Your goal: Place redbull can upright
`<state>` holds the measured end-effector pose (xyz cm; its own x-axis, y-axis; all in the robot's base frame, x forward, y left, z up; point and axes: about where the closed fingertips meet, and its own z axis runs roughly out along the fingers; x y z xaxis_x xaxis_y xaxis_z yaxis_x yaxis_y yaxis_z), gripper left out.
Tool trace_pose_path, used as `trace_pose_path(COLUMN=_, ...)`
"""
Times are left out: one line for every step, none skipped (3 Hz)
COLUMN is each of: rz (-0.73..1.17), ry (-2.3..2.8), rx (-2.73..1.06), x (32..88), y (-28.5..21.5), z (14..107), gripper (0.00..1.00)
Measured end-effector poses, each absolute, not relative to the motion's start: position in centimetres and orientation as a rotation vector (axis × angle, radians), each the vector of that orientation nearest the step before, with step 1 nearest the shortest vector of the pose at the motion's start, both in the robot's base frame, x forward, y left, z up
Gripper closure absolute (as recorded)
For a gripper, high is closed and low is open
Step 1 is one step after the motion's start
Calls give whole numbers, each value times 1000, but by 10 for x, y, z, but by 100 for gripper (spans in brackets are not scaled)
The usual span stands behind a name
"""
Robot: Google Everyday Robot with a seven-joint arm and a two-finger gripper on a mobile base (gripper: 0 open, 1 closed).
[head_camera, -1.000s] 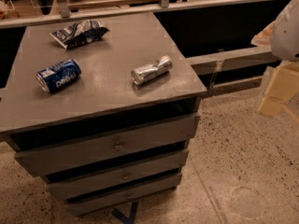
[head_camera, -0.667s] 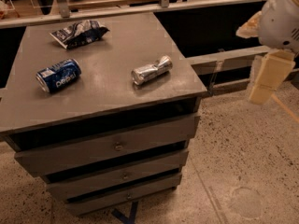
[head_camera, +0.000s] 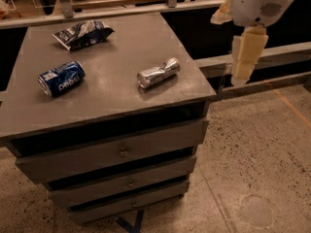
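While the gripper (head_camera: 226, 48) hangs in the air past the right edge of the table (head_camera: 112, 103), the redbull can (head_camera: 158, 73) lies flat on its side on the table top. The gripper is at the top right of the picture, under a fat white arm part (head_camera: 257, 4). Its 2 cream fingers (head_camera: 245, 52) are spread apart, and there is nothing between them. 1 finger points down at the floor (head_camera: 262, 144), and the other sticks out sideways toward the table. The redbull can is to the left of the fingers, about level with the tip of the finger that points down, and well apart from both. It is thin and silver. 1 end of it points up and right toward the fingers, and the other end points away from them. A fat blue can (head_camera: 61, 77) lies on its side too, much farther left of the fingers than the silver one. A dark snack bag (head_camera: 81, 33) sits at the back of the table, far left of the fingers. Lower down and to the left of the fingers, 3 gray drawers (head_camera: 119, 152) sit under the table top. The speckled floor is right below the fingers.
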<state>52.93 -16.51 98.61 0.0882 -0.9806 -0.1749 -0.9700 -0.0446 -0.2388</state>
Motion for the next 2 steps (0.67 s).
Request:
trace_pose_path(rz=-77, ry=1873, rx=-2122, x=570, y=-149, z=980, gripper=0)
trace_pose_path(rz=-91, ry=1856, rx=-2108, x=576, y=-146, z=981, gripper=0)
